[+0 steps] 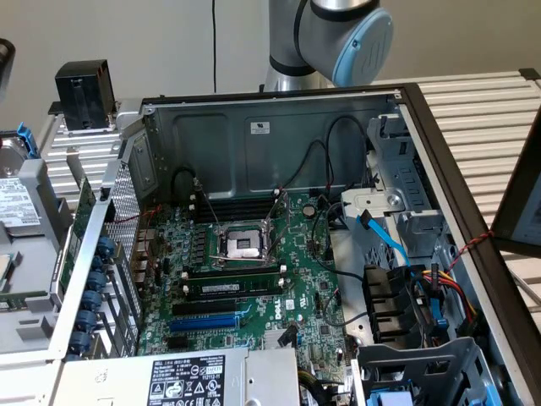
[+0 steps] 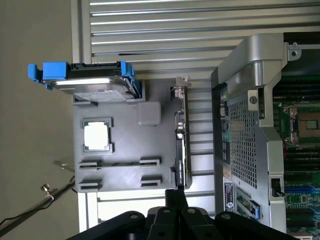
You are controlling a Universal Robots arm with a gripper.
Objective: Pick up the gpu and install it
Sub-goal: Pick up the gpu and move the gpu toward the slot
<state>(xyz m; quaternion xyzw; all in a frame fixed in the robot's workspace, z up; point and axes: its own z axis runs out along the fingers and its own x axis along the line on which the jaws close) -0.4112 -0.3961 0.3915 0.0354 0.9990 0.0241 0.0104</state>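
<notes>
**A:** Where is the gpu (image 2: 181,135) at this moment?

**B:** It stands on its long edge in the grey tray (image 2: 125,170), at the tray's edge nearest to the computer case (image 2: 245,125). The tray lies on the slatted desk (image 2: 175,30), just beside the case. The card is not yet in the motherboard (image 1: 254,279).

**A:** And the gripper (image 2: 175,197)?

**B:** Its fingers are pressed together, and I see nothing between them. In the wrist view it hangs over one end of the card. I judge that it does not touch the card.

**A:** How will the card handle?

**B:** I think it is light and stiff, but fragile, because it is a thin board with small parts. Its faces look smooth, so a weak hold may let it slip. I would take it by the upper long edge, near the middle, with one pad on each flat face, away from the metal bracket at its end.

**A:** What is the arm's pose?

**B:** In the exterior view the arm (image 1: 338,34) rises behind the case's far wall, with a blue-capped joint on top. The wrist looks straight down on the tray, so I judge that the gripper points downward, in line with the card.
</notes>
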